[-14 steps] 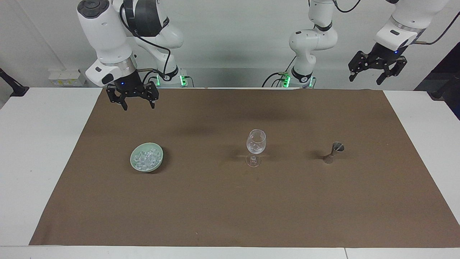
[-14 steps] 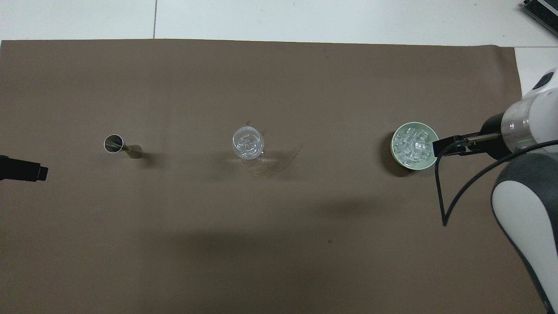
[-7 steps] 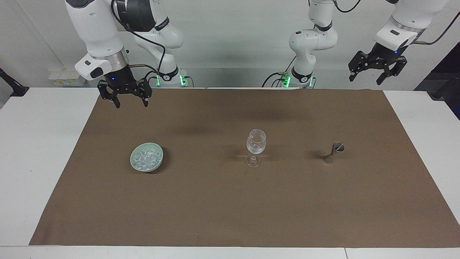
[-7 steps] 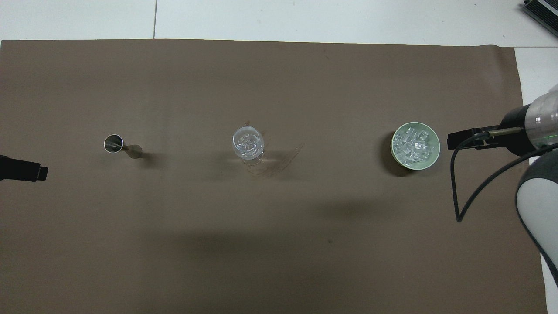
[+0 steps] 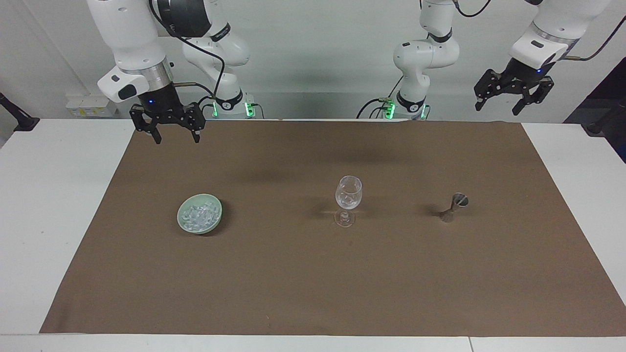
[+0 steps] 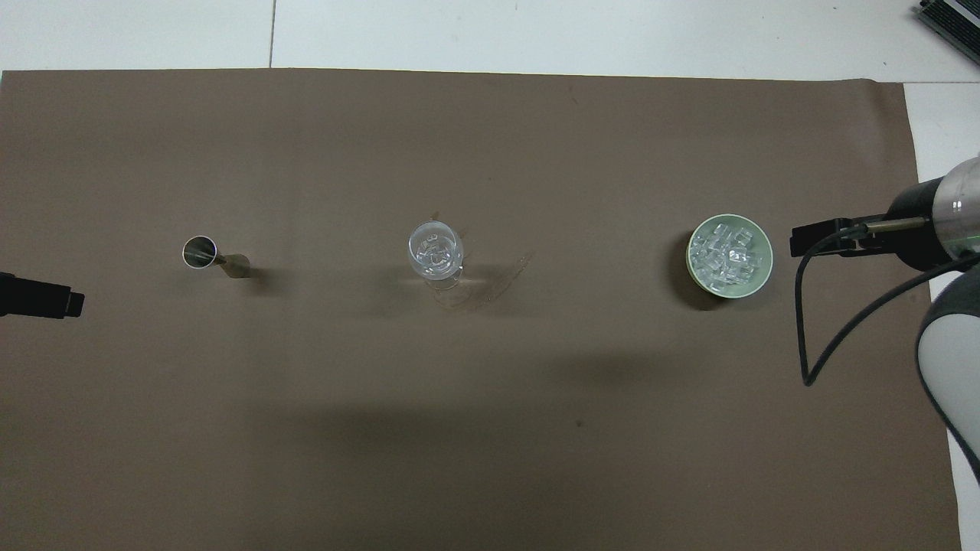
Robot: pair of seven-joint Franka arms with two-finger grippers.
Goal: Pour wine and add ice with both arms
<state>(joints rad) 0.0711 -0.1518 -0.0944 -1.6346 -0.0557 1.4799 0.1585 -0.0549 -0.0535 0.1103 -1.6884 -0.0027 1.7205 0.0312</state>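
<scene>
- Ice (image 5: 199, 215) sits heaped in pale green dish (image 5: 214, 211), on brown mat (image 5: 313, 293) toward right arm's end; a few chunks look already in wine glass (image 5: 348, 193) at mat's middle.
- Jigger (image 5: 455, 207) stands on mat toward left arm's end, level with glass and dish.
- Right gripper (image 5: 167, 134) raised high over mat, nearly above dish, fingers spread, nothing held.
- Left gripper (image 5: 513, 100) up high over mat, about above jigger, fingers spread, empty, waiting.
- Step, as judged: both arms clear of the objects; either work is finished or a fresh reach is pending. Whether glass holds wine cannot be told.
- Next, if more ice is needed: right gripper must drop over dish, pinch one small slippery chunk, carry it to glass without knocking the stem.
</scene>
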